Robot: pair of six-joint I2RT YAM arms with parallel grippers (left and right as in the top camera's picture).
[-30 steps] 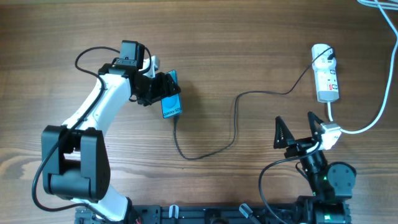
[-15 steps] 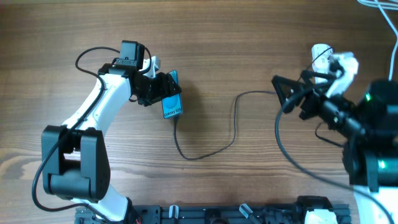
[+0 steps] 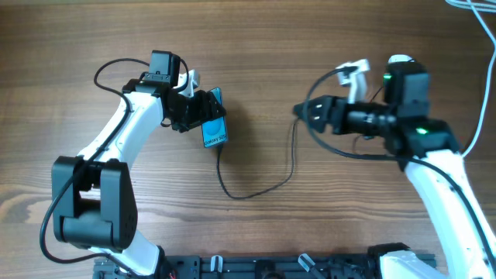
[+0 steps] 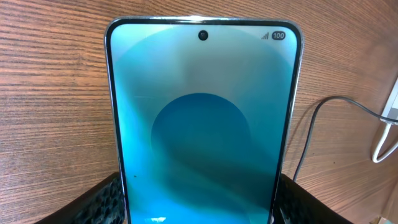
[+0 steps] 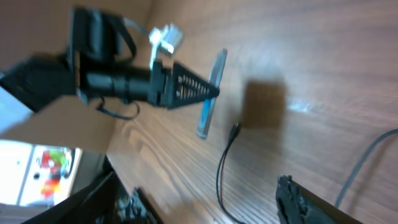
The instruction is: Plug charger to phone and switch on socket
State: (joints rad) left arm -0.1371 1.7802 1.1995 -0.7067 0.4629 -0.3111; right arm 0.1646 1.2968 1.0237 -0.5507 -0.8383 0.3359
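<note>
The phone (image 3: 215,128), with its teal screen, is held tilted on edge just above the table by my left gripper (image 3: 200,114). In the left wrist view the phone (image 4: 202,118) fills the frame and my left gripper (image 4: 202,208) is shut on its two long sides. The charger (image 3: 293,155) is a thin black cable looping across the table, and its small tip (image 5: 234,130) lies just apart from the phone (image 5: 210,93). My right gripper (image 3: 308,115) hovers open over the cable's bend, holding nothing. The socket (image 3: 398,59) shows only its white end; my right arm covers the rest.
A thick white cord (image 3: 487,124) runs along the right edge of the table. The left arm's body (image 3: 93,194) stands at the front left. The right wrist view is blurred by motion.
My right arm has swung from the front right corner up and leftward, over the socket to the cable's bend. Its jaws have narrowed a little. The left arm and phone have not moved.
</note>
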